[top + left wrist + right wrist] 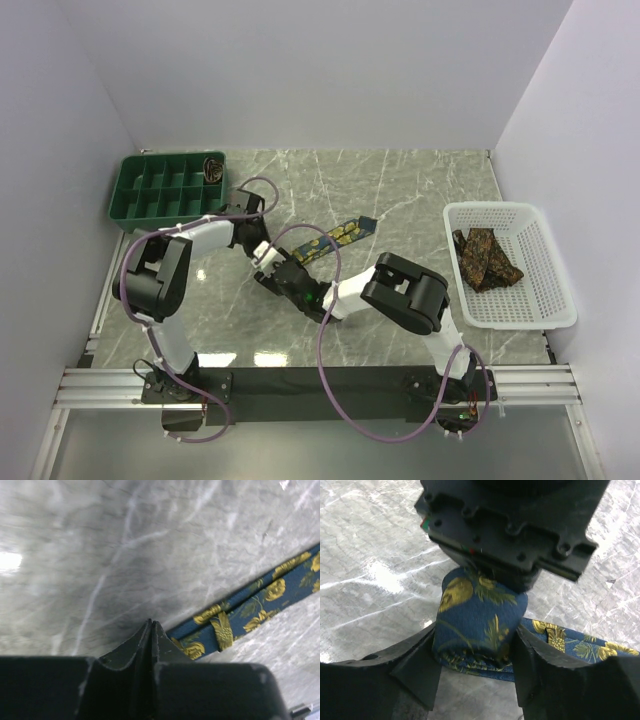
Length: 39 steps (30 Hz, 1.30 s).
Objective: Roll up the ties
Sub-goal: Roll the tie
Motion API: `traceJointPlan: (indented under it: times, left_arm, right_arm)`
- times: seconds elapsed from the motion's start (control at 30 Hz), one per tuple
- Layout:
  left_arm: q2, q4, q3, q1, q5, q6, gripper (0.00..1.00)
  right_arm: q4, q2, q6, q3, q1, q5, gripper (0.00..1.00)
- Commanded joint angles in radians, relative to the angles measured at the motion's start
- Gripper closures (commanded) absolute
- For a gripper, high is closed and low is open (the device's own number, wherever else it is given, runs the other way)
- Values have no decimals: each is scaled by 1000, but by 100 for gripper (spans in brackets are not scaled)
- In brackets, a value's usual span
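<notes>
A navy tie with yellow flowers (342, 234) lies slantwise on the marble table. Its near end is wound into a small roll (477, 612). My right gripper (475, 632) is half open around that roll, one finger on each side, and the flat length (580, 647) trails off to the right. The left gripper's black body (510, 525) sits right over the roll. In the left wrist view the left gripper (151, 624) is shut with nothing showing between its tips, and the tie (250, 607) runs past its right finger. Both grippers meet near the tie's lower end (275, 265).
A white mesh basket (555, 300) at the right holds brown patterned ties (485, 257). A green compartment tray (150, 190) stands at the back left with one rolled tie (213, 168) in its far right cell. Purple cables loop over both arms.
</notes>
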Motion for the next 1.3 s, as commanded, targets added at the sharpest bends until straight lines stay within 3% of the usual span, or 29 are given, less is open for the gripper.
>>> traceJointPlan:
  times: [0.0,0.07,0.27,0.37,0.5,0.73,1.1,1.2,1.23,1.27]
  left_arm:
    - [53,-80,-18,-34,46,-9,89]
    - [55,-80,-18,-37,54,-10,90]
    - [53,-88,-7,-39,50,-10,91]
    - [53,-94,4,-39,47,-4,91]
    - [52,-108,30,-37,21,0,86]
    - [6,-79,56,-11,-66,-44,68]
    - [-134,62,-22,0,-183,-153,59]
    - [-227,146,-105,-5,-196,-164,44]
    - [-248,194,-128,-8,-201,-162,30]
    - [-268,217,-171,-16,-206,-143,24]
  right_arm:
    - [-147,21,34,-31,4,-51,39]
    - [-145,19,38,-31,3,-54,42]
    - [-179,2,89,-29,-20,-101,79]
    - [-202,-17,127,-34,-40,-144,86]
    - [-251,-51,175,-28,-57,-215,88]
    - [-357,-114,330,-22,-120,-408,89]
    - [-264,-205,704,-172,-278,-564,91]
    - [-178,-196,843,-239,-336,-639,91]
    - [-124,-189,877,-253,-349,-661,91]
    - [-104,-182,941,-265,-359,-696,91]
